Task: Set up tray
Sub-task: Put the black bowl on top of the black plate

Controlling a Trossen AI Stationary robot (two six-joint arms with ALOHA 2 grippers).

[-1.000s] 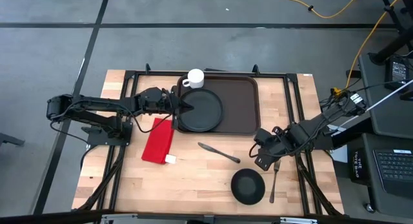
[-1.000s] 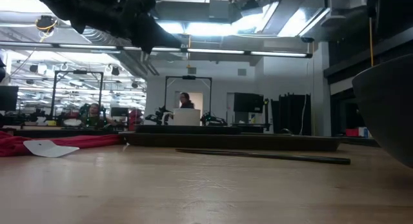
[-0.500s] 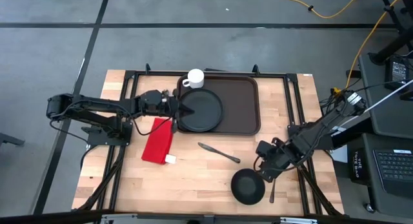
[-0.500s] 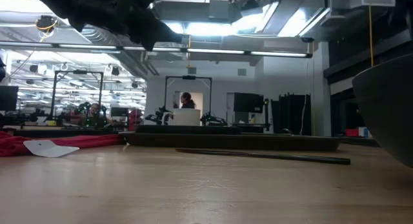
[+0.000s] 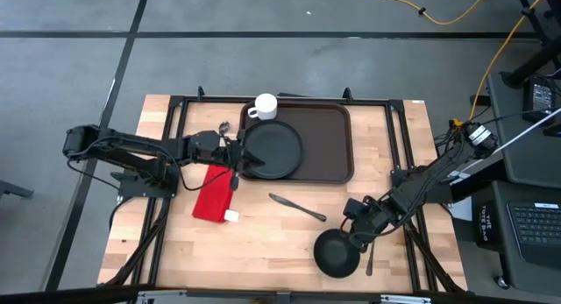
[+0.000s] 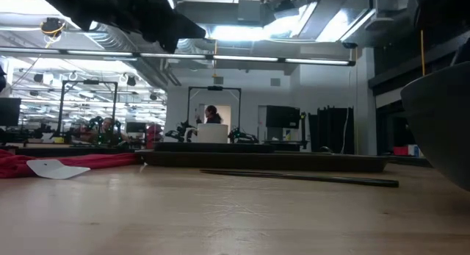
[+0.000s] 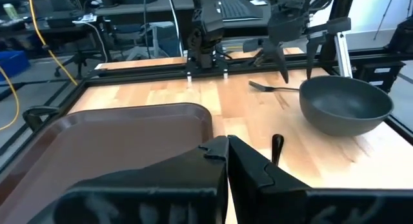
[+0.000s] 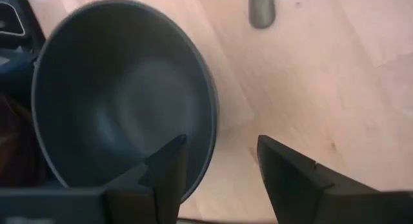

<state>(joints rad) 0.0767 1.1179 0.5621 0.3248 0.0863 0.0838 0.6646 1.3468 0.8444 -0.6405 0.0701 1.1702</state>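
The dark brown tray (image 5: 324, 137) lies at the table's far middle. A round black plate (image 5: 273, 149) rests on its left half, and a white mug (image 5: 265, 105) stands at its far left corner. My left gripper (image 5: 235, 157) is shut and hovers with its fingertips over the plate's left part; in the left wrist view the left gripper (image 7: 227, 146) hides the plate. My right gripper (image 8: 219, 169) is open at the dark bowl (image 8: 122, 108). One finger is over the bowl's hollow and one is outside its rim (image 8: 213, 121). The bowl (image 5: 337, 253) sits near the table's near edge.
A red folded napkin (image 5: 215, 192) with a white tag lies left of the middle. A knife (image 5: 296, 207) lies between the tray and the bowl. A fork (image 5: 368, 251) lies right of the bowl, beside the right arm. Bare wood shows at the near left.
My right gripper has moved toward the table's near edge, from beside the fork to the bowl's rim. My left gripper has moved toward the table's near edge and turned. The plate has stayed on the tray.
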